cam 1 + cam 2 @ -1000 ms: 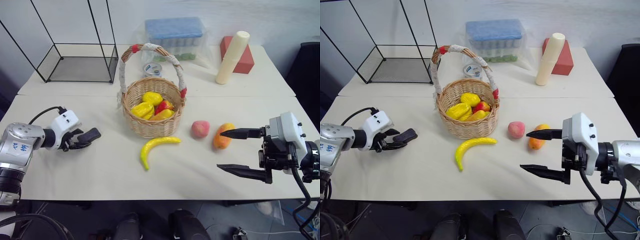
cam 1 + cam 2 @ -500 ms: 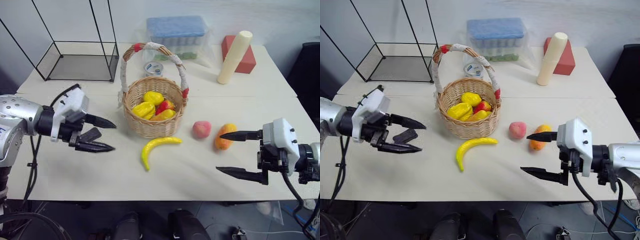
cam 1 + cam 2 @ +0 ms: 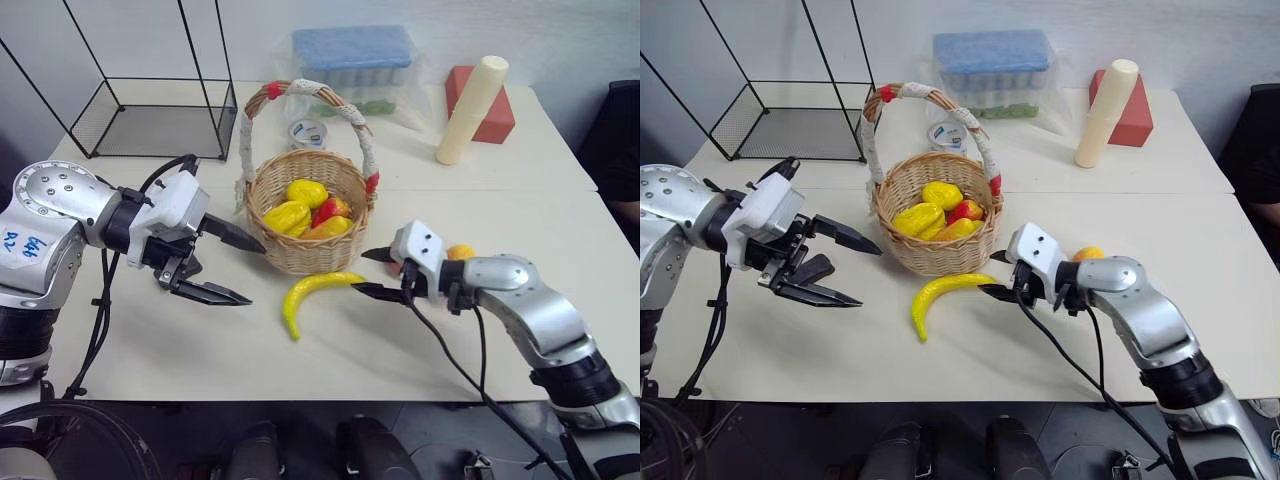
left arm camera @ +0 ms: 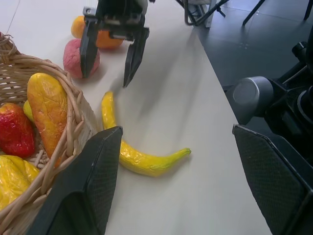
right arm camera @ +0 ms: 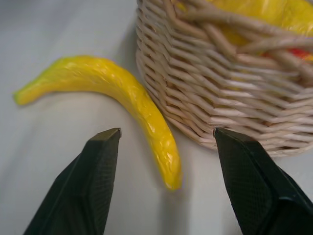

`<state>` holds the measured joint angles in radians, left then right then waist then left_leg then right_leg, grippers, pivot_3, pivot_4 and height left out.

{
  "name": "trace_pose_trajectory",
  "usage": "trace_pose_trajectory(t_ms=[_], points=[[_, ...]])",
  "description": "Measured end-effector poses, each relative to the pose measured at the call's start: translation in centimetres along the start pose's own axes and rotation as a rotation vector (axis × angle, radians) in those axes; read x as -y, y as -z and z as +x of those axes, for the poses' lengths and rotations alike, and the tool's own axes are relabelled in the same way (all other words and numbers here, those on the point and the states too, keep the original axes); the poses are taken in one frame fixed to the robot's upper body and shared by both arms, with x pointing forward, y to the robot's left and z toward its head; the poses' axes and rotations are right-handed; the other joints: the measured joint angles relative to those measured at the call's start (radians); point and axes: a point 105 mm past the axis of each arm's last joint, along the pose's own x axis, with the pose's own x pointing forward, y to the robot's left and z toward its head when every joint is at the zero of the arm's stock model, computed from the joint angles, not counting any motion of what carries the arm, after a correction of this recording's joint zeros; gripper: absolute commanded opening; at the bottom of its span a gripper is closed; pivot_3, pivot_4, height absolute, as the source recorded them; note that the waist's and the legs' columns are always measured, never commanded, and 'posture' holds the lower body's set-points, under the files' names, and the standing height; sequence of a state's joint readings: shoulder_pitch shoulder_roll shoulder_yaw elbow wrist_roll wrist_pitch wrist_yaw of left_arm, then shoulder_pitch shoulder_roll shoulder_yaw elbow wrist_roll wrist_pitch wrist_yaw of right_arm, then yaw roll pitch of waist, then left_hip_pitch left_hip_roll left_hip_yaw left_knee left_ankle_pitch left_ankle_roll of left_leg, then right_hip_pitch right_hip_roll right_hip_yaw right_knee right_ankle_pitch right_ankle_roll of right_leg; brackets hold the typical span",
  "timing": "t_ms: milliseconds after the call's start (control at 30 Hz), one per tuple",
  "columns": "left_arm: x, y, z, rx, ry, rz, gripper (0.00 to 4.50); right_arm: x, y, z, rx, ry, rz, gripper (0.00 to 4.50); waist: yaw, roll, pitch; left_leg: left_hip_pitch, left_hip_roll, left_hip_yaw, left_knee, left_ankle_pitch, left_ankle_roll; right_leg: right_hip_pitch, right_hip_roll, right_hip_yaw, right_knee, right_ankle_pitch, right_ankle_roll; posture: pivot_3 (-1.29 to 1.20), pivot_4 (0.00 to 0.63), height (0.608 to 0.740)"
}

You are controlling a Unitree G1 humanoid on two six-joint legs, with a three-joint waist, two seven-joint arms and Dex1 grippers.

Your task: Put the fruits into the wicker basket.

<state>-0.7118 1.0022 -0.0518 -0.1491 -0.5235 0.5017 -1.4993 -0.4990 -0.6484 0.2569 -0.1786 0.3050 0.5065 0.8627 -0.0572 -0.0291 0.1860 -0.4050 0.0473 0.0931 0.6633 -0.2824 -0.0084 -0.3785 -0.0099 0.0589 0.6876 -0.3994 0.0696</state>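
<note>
Right gripper sits low over the table with its two black fingers spread apart, pinching nothing, their tips just beside the near end of the banana and pointing toward the wicker basket. Through the right wrist camera that end of the banana lies between the open fingers, close against the basket's woven wall. Banana is flat on the table, curving away from the basket's front toward the robot's left. Over on the left, the left gripper hangs above the table beside the basket, fingers also parted wide and empty, aimed to the right; a small dark block lies on the table under it. Just behind the right gripper, the pink-red peach rests on the table, and the orange mango lies just beyond it, partly hidden by the arm in the head views. Basket stands upright mid-table, its white-wrapped handle with red bands arching overhead, holding lumpy yellow and red fruits. Farther back: a roll of tape behind the basket, a black wire-frame box at far left, a blue-lidded clear container, and a cream cylinder leaning against a red block.
</note>
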Motion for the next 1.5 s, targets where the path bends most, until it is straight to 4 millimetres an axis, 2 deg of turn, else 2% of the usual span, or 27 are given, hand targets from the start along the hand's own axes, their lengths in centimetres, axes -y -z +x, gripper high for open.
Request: trace_pose_trajectory(t_ms=[200,300,400,567,633,667,767,867,933,1100,1200,1300,1367,1400,1500], points=[[-0.1,-0.1,-0.1,0.002,-0.015,0.003,3.78,-0.5,1.3,1.9,-0.031,-0.057,0.048,3.29,0.0,0.0,0.0,0.001,0.0,0.0,0.003,0.0,0.0,0.001,0.0,0.0,0.003,0.0,0.0,0.0,0.15,0.74],[-0.2,-0.1,-0.2,0.002,-0.029,0.008,3.78,0.1,1.8,2.9,-0.035,-0.03,0.069,3.29,-0.003,0.0,0.0,0.001,0.0,0.0,0.003,0.0,0.0,0.001,0.0,0.0,0.003,0.0,0.0,0.0,0.15,0.74],[-0.3,-0.2,-0.2,0.003,-0.04,0.012,3.78,0.5,2.2,3.3,-0.049,-0.015,0.079,2.71,-0.002,0.0,0.0,0.001,0.0,0.0,0.003,0.0,0.0,0.001,0.0,0.0,0.003,0.0,0.0,0.0,0.15,0.74],[-0.6,-0.1,-0.2,0.01,-0.061,0.011,3.78,0.2,2.3,3.4,-0.043,-0.028,0.065,0.93,-0.002,0.0,0.0,0.001,0.0,0.0,0.003,0.0,0.0,0.001,0.0,0.0,0.003,0.0,0.0,0.0,0.15,0.74],[-0.9,-0.1,-0.5,0.03,-0.088,0.005,3.78,-0.7,2.2,3.1,-0.019,-0.063,0.075,0.37,0.0,0.0,0.0,0.001,0.0,-0.001,0.002,0.0,0.0,0.001,0.0,-0.001,0.003,0.0,0.0,0.0,0.15,0.74],[-1.1,0.0,-0.6,0.039,-0.104,-0.004,3.78,-1.3,2.0,3.0,-0.002,-0.086,0.081,0.32,0.0,0.0,0.0,0.001,0.0,-0.001,0.002,0.0,0.0,0.001,0.0,-0.001,0.003,0.0,0.0,0.0,0.15,0.74],[-1.6,0.2,-1.1,0.057,-0.139,-0.03,3.78,-2.5,0.9,1.5,0.051,-0.132,0.092,0.32,0.002,0.0,0.0,0.0,0.0,-0.001,0.003,0.0,0.0,0.001,0.0,-0.001,0.003,0.0,0.0,0.0,0.15,0.74],[-2.2,0.4,-2.0,0.081,-0.186,-0.058,3.78,-2.8,-2.1,-0.7,0.132,-0.158,0.082,0.32,0.0,0.0,0.0,0.001,0.0,-0.001,0.003,0.0,0.0,0.001,0.0,-0.001,0.003,0.0,0.0,0.0,0.15,0.74],[-2.6,0.1,-2.5,0.098,-0.212,-0.068,3.78,-2.4,-4.1,-1.3,0.173,-0.136,0.066,0.32,-0.002,0.0,0.0,0.001,0.0,-0.001,0.003,0.0,0.0,0.001,0.0,-0.001,0.004,0.0,0.0,0.0,0.15,0.74],[-2.8,-0.4,-3.2,0.134,-0.238,-0.075,3.78,0.7,-10.1,-0.7,0.248,0.033,-0.016,0.32,-0.007,0.0,0.0,0.002,0.0,-0.001,0.003,0.0,-0.001,0.0,0.0,-0.001,0.006,0.0,0.0,0.0,0.15,0.74],[-2.8,-0.2,-3.4,0.146,-0.245,-0.095,3.78,2.9,-11.2,0.1,0.232,0.153,-0.038,0.32,-0.006,0.0,0.0,0.001,0.0,-0.001,0.002,0.0,0.0,0.0,-0.001,-0.001,0.005,0.0,0.0,0.0,0.15,0.74],[-2.6,0.0,-3.5,0.146,-0.248,-0.1,3.78,4.4,-11.1,2.0,0.174,0.232,-0.05,0.32,-0.008,0.0,0.0,0.0,0.0,0.0,0.002,0.0,0.0,-0.002,-0.001,-0.001,0.005,0.0,0.0,0.0,0.15,0.74],[-2.5,0.2,-3.4,0.145,-0.245,-0.106,3.78,5.1,-10.9,2.7,0.135,0.269,-0.087,1.03,-0.008,0.0,0.0,-0.001,0.0,-0.001,0.002,0.0,0.0,-0.003,-0.001,-0.001,0.006,0.0,0.0,0.0,0.15,0.74],[-2.4,0.3,-3.3,0.144,-0.244,-0.108,3.78,5.4,-10.6,2.8,0.119,0.289,-0.096,1.27,-0.007,0.0,0.0,-0.001,0.0,-0.001,0.002,0.0,0.0,-0.003,-0.001,-0.001,0.006,0.0,0.0,0.0,0.15,0.74],[-2.2,0.0,-3.3,0.154,-0.243,-0.096,3.78,6.1,-9.8,2.9,0.085,0.325,-0.108,2.35,-0.008,0.0,0.0,-0.002,0.0,0.0,0.002,0.0,0.0,-0.004,-0.001,-0.001,0.008,0.0,0.0,0.0,0.15,0.74]])
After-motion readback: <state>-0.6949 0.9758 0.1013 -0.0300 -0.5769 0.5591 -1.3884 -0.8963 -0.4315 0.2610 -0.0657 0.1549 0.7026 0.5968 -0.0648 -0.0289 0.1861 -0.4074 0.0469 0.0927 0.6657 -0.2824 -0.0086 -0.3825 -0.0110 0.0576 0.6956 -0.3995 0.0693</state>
